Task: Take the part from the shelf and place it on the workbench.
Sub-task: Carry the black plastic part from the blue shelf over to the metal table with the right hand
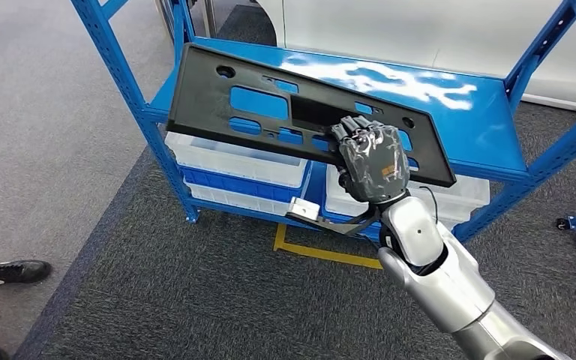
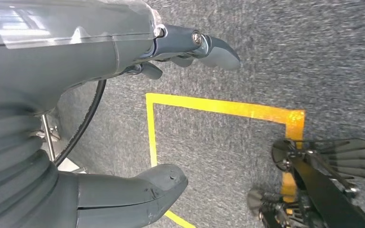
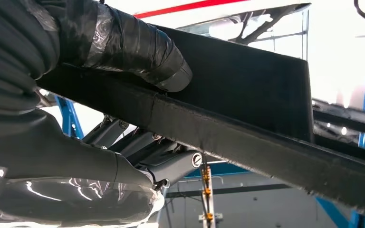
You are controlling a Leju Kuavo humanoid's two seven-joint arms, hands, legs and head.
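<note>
Nearest in the head view, at five o'clock, the silver right arm rises from the lower edge toward the centre; at its end the right hand grips the near long edge of the part, a long black panel with several cut-outs; the panel sits tilted over the front of the blue shelf, its far side raised, its left end reaching toward eleven o'clock.

The risk, as a judgement: the hold is on one edge only and right of the panel's middle, so the long left end could swing down or twist in the grasp as it comes away; the panel could also catch a blue upright at ten o'clock if it turns, or slide out if the grasp is shallow; the table is not in sight, so the carry looks long.

The fingers of the right hand are clenched on the panel; in the right wrist view a dark wrapped thumb presses one face of the panel's edge while the fingers lie under the other, so the edge is pinched between them.

The left hand hangs over the grey carpet and a yellow floor line; its fingers are released, apart, holding nothing.

Farther off, white bins sit on the lower level beneath the panel; a person's black shoe stands at eight o'clock.
</note>
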